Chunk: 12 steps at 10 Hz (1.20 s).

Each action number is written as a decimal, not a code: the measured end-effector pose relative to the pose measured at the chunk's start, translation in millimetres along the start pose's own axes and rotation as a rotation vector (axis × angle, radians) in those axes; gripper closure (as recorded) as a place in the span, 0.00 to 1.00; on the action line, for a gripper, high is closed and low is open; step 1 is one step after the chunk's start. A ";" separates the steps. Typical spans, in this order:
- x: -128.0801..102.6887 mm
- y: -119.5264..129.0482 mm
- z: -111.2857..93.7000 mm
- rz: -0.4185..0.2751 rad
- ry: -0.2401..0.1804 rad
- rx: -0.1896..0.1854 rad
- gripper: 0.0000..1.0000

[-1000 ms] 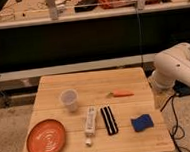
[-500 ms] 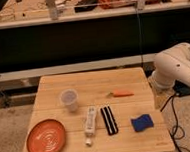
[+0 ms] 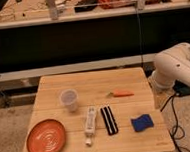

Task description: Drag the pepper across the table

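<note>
The pepper (image 3: 122,93) is small, slim and orange with a green stem pointing left. It lies right of centre on the light wooden table (image 3: 94,81). My white arm (image 3: 176,69) hangs bent just beyond the table's right edge, to the right of the pepper and apart from it. The gripper itself shows faintly below the arm's bulky white links. Nothing touches the pepper.
A clear plastic cup (image 3: 69,100) stands left of centre. A large round orange plate (image 3: 46,139) lies at the front left. A white remote (image 3: 89,124), a black remote (image 3: 109,120) and a blue sponge (image 3: 141,122) lie along the front. Cables trail on the floor at right.
</note>
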State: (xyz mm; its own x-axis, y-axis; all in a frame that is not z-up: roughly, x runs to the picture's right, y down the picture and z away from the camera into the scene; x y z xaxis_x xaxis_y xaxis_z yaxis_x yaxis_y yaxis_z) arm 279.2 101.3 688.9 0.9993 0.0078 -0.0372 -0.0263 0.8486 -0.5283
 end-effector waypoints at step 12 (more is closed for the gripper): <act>-59.3 -64.5 13.0 -0.194 -0.051 0.058 0.20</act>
State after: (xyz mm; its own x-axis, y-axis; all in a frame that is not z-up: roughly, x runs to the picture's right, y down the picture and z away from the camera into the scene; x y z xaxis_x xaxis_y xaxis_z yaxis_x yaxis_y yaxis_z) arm 222.0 52.9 736.3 0.9855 -0.1338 0.1043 0.1674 0.8658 -0.4715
